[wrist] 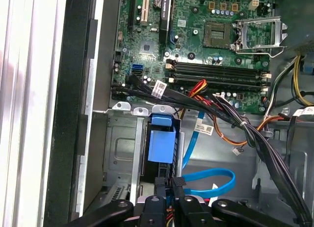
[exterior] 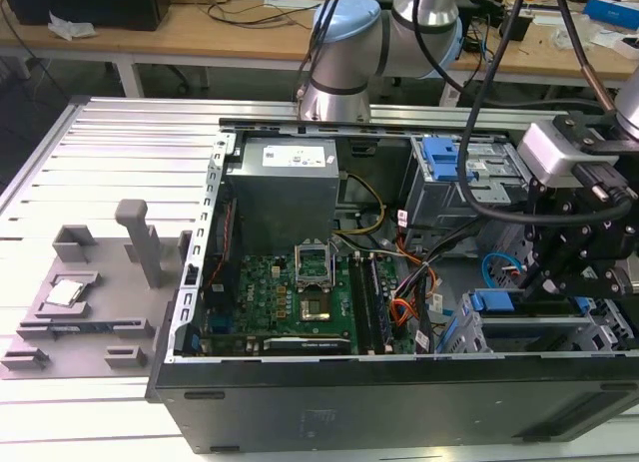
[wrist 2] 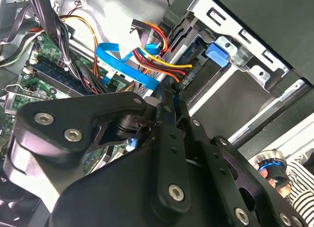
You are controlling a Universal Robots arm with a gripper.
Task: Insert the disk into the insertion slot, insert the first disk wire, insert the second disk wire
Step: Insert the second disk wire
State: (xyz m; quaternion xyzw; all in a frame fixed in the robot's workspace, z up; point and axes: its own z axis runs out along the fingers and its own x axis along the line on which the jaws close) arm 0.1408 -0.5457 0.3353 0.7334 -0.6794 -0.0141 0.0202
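Note:
The disk shows by its blue carrier handle (wrist: 162, 141) (exterior: 491, 302), sitting inside the insertion slot (wrist: 122, 148), a light grey metal bay at the case's front corner on the exterior view's right. My gripper (wrist: 170, 185) (wrist 2: 169, 97) (exterior: 539, 280) hangs just behind that handle. Its fingers stand close together, shut on the end of a blue flat wire (wrist: 208, 180) (wrist 2: 132, 67) that loops away over the case floor. A red, yellow and black wire bundle (wrist 2: 157, 58) runs beside the fingertips toward the bay.
The taller grey cage with a blue latch (exterior: 444, 163) stands behind the bay. The motherboard (exterior: 300, 292) and thick black cable bundles (wrist: 235, 124) lie close by. A grey fixture plate (exterior: 80, 302) rests outside the case. A person's striped sleeve (wrist 2: 299, 188) is near the case edge.

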